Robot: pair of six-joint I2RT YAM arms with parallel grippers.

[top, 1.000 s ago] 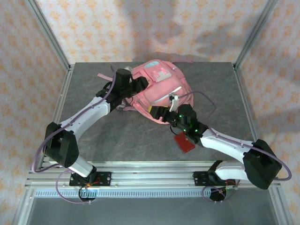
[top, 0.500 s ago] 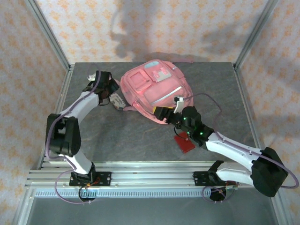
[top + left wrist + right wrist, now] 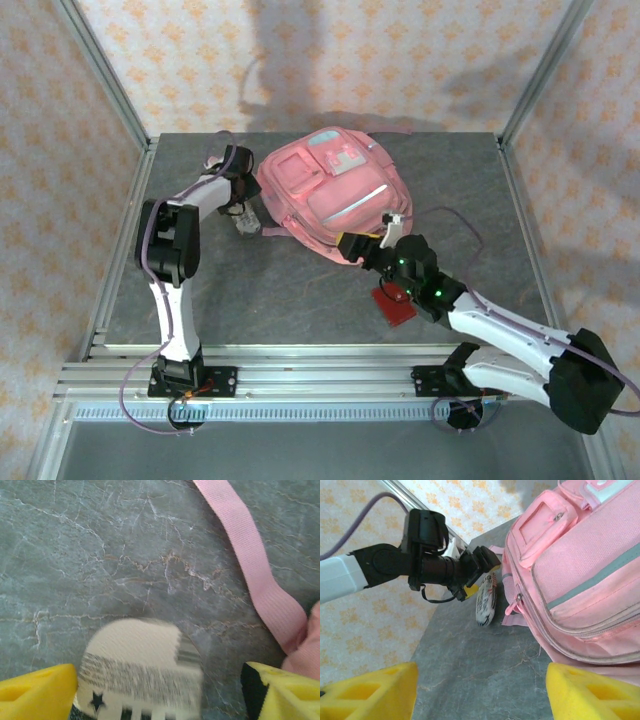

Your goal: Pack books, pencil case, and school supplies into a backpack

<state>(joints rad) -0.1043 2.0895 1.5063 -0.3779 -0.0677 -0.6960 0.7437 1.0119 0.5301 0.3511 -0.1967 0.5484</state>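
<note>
The pink backpack [image 3: 330, 190] lies at the back middle of the table and shows large on the right in the right wrist view [image 3: 580, 565]. A white pencil case with black print [image 3: 247, 221] stands on edge by its left side [image 3: 486, 600]. My left gripper [image 3: 243, 205] hangs over it, open, and the case [image 3: 140, 667] sits between the yellow fingertips with a gap on the right. My right gripper [image 3: 358, 245] is open and empty at the backpack's near edge. A red square pad [image 3: 396, 306] lies partly under the right arm. The books are out of view.
A loose pink strap [image 3: 250, 555] trails across the grey marbled table [image 3: 250, 290] beside the left gripper. A metal frame [image 3: 125, 235] borders the table on the left, right and front. The left arm [image 3: 395, 565] reaches in from the left in the right wrist view.
The left arm left the top of the backpack, swung left and came down over the pencil case with its jaws wider. The backpack settled flatter. The right gripper drew back slightly.
</note>
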